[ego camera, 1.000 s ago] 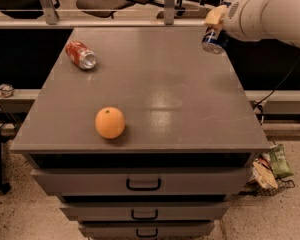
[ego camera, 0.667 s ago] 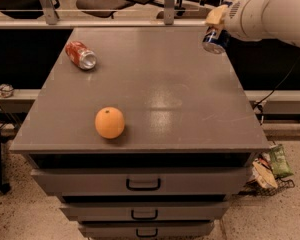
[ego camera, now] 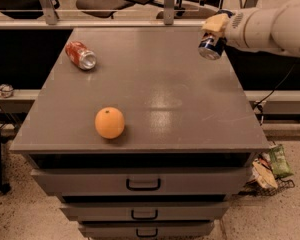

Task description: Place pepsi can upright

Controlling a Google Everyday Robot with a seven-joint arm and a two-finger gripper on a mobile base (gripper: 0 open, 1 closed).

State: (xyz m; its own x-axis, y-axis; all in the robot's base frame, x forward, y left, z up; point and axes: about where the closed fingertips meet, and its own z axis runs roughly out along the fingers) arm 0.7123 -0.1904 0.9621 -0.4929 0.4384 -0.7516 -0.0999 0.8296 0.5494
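Observation:
The pepsi can [ego camera: 210, 47] is dark blue with a silver end. It is held tilted in the air above the far right part of the grey table top [ego camera: 155, 94]. My gripper [ego camera: 214, 28] is shut on its upper part, and its pale fingers [ego camera: 215, 22] cover the top of the can. The white arm [ego camera: 275, 26] reaches in from the right edge of the view.
A red-orange can [ego camera: 81, 55] lies on its side at the far left of the table. An orange [ego camera: 109, 122] sits near the front left. Drawers [ego camera: 142, 184] are below the top. Bags [ego camera: 270, 166] lie on the floor to the right. Chairs stand behind.

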